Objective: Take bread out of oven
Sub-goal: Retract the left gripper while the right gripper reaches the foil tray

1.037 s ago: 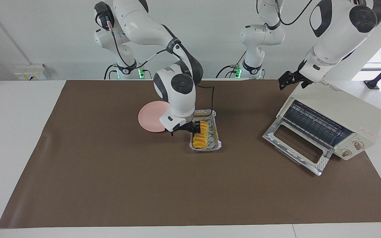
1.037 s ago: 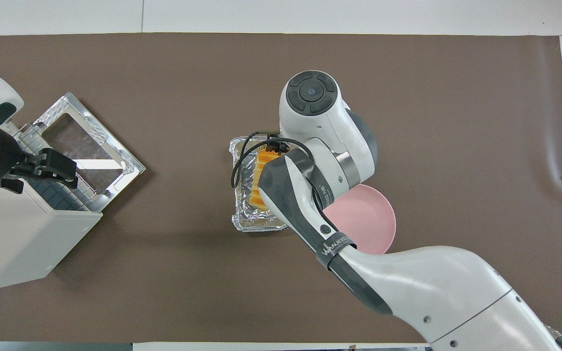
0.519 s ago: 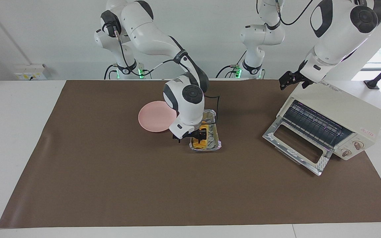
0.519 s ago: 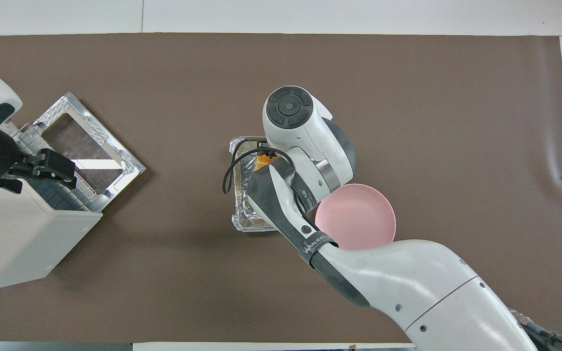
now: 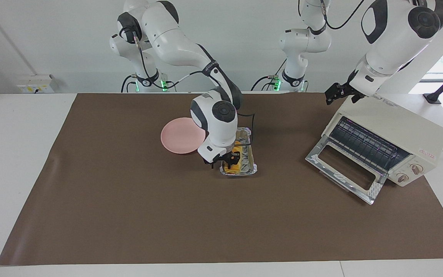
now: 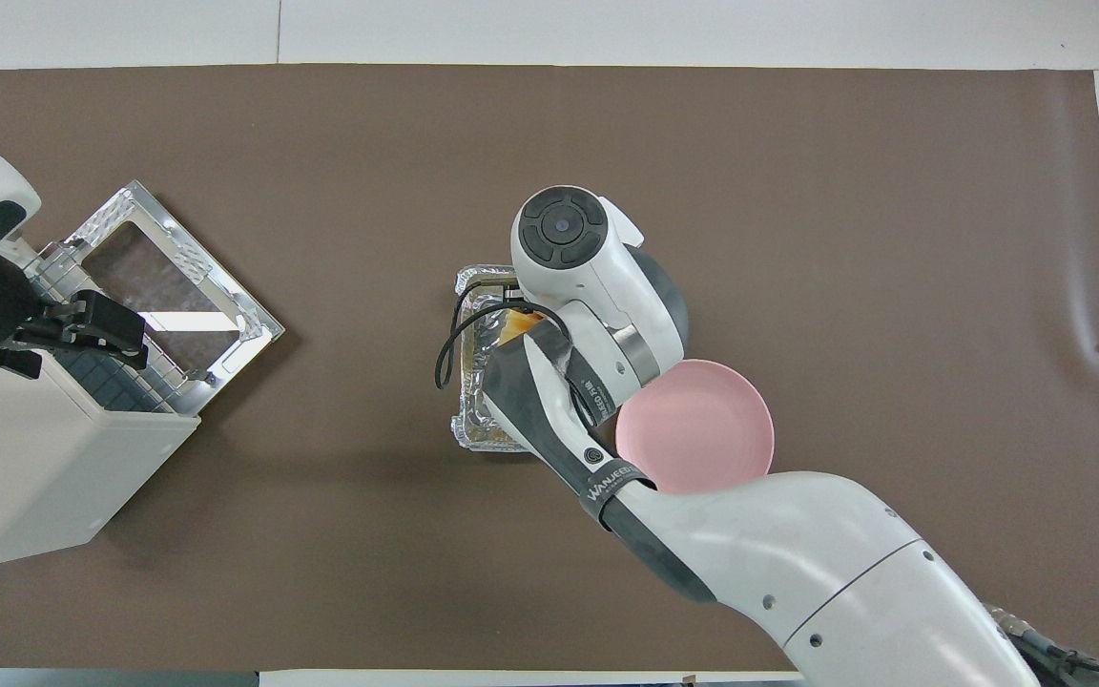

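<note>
- Brown matting is covering the surface (image 5: 129, 215), with the oven (image 5: 394, 130) standing door-down, rack bare
- right gripper (image 5: 232, 158) is reaching into the foil tray (image 5: 249, 169), fingers narrowing around the bread (image 5: 233, 164) to lift it
- left gripper (image 5: 338, 92) is waiting over the oven, fingers wide
</note>
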Motion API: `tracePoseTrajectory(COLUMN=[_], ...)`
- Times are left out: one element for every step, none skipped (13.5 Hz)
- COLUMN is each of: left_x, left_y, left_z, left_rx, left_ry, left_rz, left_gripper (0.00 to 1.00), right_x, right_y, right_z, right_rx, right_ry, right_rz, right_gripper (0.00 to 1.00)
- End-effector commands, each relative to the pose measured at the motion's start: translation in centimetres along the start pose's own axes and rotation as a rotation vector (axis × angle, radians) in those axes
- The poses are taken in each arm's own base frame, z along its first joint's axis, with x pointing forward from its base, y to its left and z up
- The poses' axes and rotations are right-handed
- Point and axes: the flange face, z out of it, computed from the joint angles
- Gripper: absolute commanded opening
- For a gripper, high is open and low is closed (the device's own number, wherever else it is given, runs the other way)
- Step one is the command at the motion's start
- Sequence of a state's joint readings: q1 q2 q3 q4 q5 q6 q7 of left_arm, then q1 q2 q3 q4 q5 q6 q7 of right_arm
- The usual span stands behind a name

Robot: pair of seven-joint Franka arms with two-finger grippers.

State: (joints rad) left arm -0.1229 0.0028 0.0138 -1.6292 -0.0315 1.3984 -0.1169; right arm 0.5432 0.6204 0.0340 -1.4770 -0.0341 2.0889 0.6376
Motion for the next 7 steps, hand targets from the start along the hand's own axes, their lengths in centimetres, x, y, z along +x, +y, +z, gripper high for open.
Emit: tracePoseTrajectory(left_x=[-0.4, -0.4, -0.4, -0.5, -0.4, -0.5, -0.5], left_y=[-0.3, -0.4, -0.3, -0.3, -0.3, -0.3, -0.4], left_z=[-0.1, -0.1, -0.1, -0.2, -0.1, -0.2, -0.2], left_rx=[0.013, 0.013, 0.013, 0.013, 0.013, 0.013, 0.013], left_ry=[0.019, 0.019, 0.019, 0.021, 0.019, 0.021, 0.021], left_rz=[-0.001, -0.002, -0.001, -0.001, -0.001, -0.001, -0.002], left_gripper=[1.0, 1.0, 1.0, 1.0, 1.0, 1.0, 1.0], right_x=[-0.3, -0.2, -0.1, -0.1, 0.1, 0.6, 1.0], right_y=[0.4, 0.4, 0.4, 0.4, 0.4, 0.4, 0.7], right_z=[-0.3, -0.5, -0.5, -0.6, -0.9, -1.8, -2.2], right_rx=[-0.002, 0.001, 0.003, 0.004, 0.009, 0.013, 0.01], right_ry=[0.008, 0.012, 0.014, 0.017, 0.017, 0.02, -0.017], right_rz=[0.009, 0.011, 0.011, 0.011, 0.015, 0.022, 0.04], right_gripper=[0.0, 0.0, 0.0, 0.0, 0.0, 0.0, 0.0])
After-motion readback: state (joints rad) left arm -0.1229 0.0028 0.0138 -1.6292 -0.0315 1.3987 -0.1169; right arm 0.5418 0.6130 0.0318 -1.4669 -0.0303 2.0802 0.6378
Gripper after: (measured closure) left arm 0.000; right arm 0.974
